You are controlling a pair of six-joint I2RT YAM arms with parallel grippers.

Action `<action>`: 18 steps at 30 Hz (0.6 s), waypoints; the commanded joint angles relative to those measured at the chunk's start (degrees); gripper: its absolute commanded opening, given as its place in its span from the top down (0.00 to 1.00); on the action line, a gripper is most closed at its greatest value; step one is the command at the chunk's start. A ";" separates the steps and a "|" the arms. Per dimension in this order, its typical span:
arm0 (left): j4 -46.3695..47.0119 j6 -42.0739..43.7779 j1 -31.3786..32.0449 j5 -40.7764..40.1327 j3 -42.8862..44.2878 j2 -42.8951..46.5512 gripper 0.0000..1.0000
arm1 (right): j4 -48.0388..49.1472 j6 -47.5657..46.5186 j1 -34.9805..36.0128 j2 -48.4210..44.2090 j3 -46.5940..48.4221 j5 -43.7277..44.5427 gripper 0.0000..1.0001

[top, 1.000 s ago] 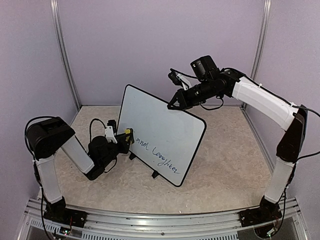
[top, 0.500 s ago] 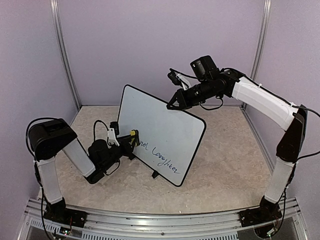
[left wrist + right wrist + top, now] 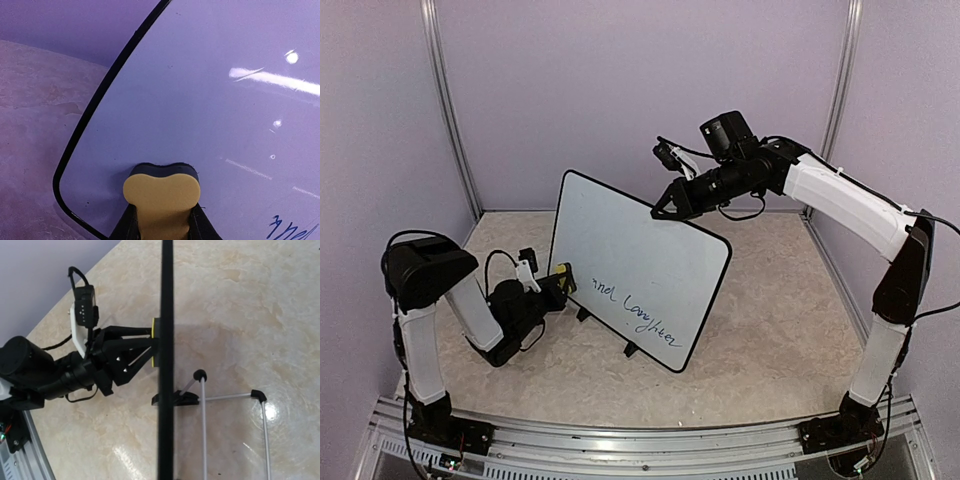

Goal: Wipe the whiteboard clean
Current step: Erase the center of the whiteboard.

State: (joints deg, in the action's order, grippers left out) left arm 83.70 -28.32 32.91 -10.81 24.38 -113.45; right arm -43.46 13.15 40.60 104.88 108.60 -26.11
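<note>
The whiteboard [image 3: 640, 240] stands tilted on the table, with blue handwriting [image 3: 635, 305] along its lower part. My left gripper [image 3: 558, 280] is shut on a yellow eraser [image 3: 564, 272] with a black felt face. It presses the eraser against the board's lower left corner. In the left wrist view the eraser [image 3: 161, 190] sits flat on the board [image 3: 210, 90], left of the writing [image 3: 292, 230]. My right gripper [image 3: 663, 211] is shut on the board's top edge. The right wrist view looks down along that black edge [image 3: 166, 305]; its own fingers are hidden.
The board rests on small black feet [image 3: 630, 349] and a wire stand [image 3: 202, 430] behind it. The beige tabletop [image 3: 770, 330] is enclosed by purple walls and metal posts. An aluminium rail [image 3: 620, 440] runs along the near edge.
My left gripper slid the eraser left along the board toward its lower left corner. The board's left edge shifted slightly left. The right arm held still.
</note>
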 commanded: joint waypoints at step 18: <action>5.98 -4.58 9.69 4.31 2.21 -1.28 0.87 | -6.40 -3.92 3.94 2.07 -1.80 -7.73 1.00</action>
State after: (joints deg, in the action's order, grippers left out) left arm 89.25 -32.58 44.38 -10.07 25.76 -115.42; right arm -44.03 14.17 40.60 104.77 108.60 -23.90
